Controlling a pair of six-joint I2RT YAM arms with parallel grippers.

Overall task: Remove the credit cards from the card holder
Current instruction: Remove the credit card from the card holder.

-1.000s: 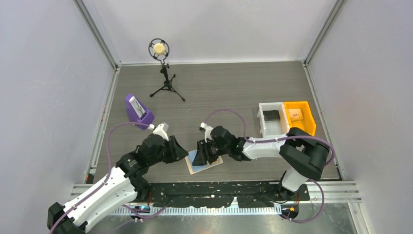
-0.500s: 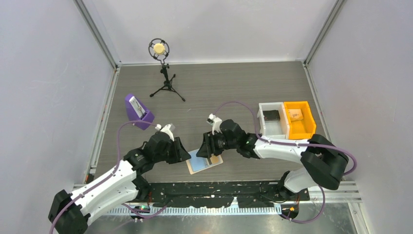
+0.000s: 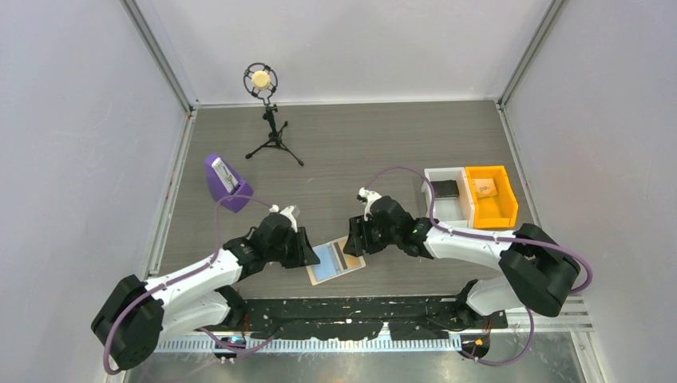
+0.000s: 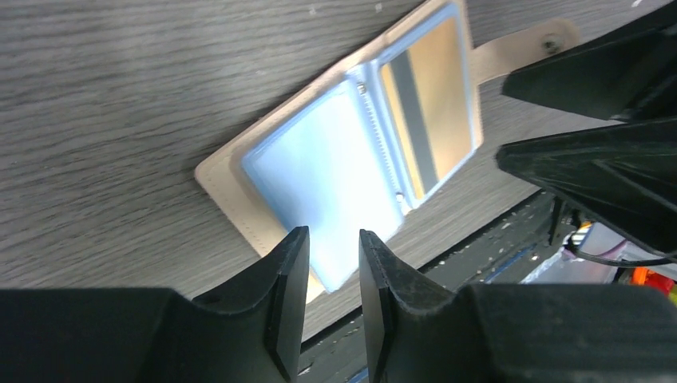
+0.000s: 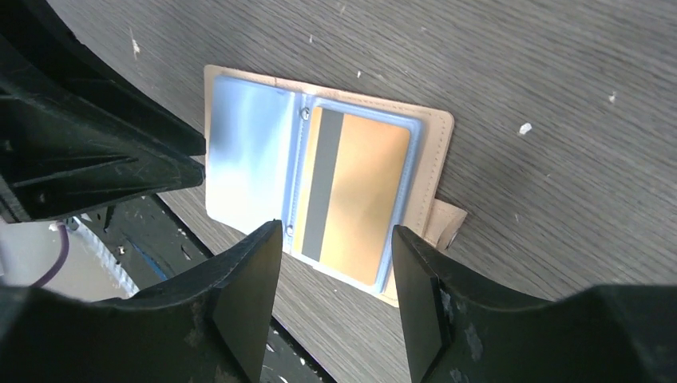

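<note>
The card holder (image 3: 326, 267) lies open and flat near the table's front edge, pale tan outside and light blue inside (image 4: 335, 159). An orange-yellow credit card (image 5: 359, 191) with a grey stripe sits in the clear sleeve of its right half (image 4: 443, 88). My left gripper (image 4: 334, 239) hovers at the holder's left half (image 5: 239, 152), jaws narrowly apart with nothing between them. My right gripper (image 5: 335, 231) stands open just off the holder's right edge, empty, above the card. In the top view, the left gripper (image 3: 307, 251) and the right gripper (image 3: 357, 239) flank the holder.
A purple wedge stand (image 3: 226, 182) is at the left and a microphone on a tripod (image 3: 267, 112) at the back. A white bin (image 3: 445, 195) and an orange bin (image 3: 491, 193) stand at the right. The black rail (image 3: 359, 307) runs just in front of the holder.
My right gripper has drawn back to the right off the holder and opened wider. My left arm has reached further right toward the holder, its jaws narrowing. The holder has stayed put.
</note>
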